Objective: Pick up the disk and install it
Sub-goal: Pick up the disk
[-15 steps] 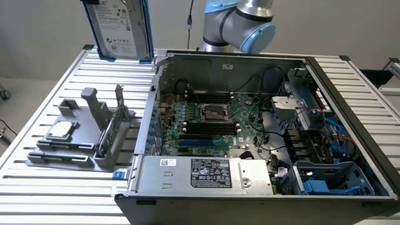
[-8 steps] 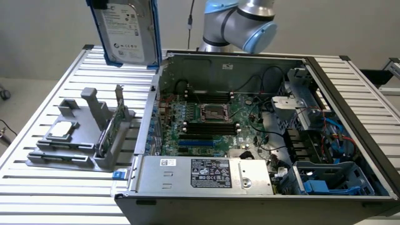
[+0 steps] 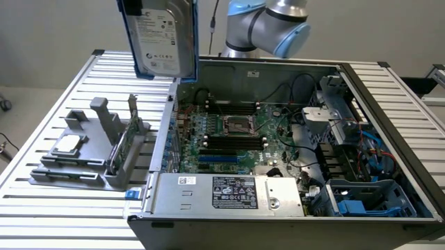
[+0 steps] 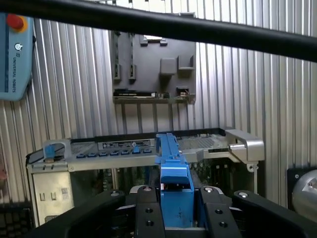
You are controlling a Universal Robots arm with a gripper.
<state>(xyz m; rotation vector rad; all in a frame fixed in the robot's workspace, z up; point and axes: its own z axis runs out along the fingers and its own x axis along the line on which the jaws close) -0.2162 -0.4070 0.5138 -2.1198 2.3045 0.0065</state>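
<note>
To the exterior view's left of the open computer case [image 3: 389,104], a grey moulded plastic holder [image 3: 90,156] is sitting on the ribbed aluminium table [image 3: 56,219], carrying a small square silver chip [image 3: 70,143] and a thin green circuit card [image 3: 125,140] standing on edge. Above the case's left wall the disk [image 3: 161,39] is hanging upright in the air, a flat silver-grey metal slab with a white printed label and blue plastic rails. The wrist view is showing the gripper [image 4: 179,203] clamping it, with black fingers [image 4: 148,208] pressing either side of the blue rail. So the pick-up is looking done and the installing is not: the disk is touching nothing in the case. Inside the case a green motherboard [image 3: 236,135] is lying flat, a brushed-steel power box [image 3: 230,192] is sitting along the near wall, and a blue plastic cage [image 3: 368,200] is standing unfilled in the near right corner.
</note>
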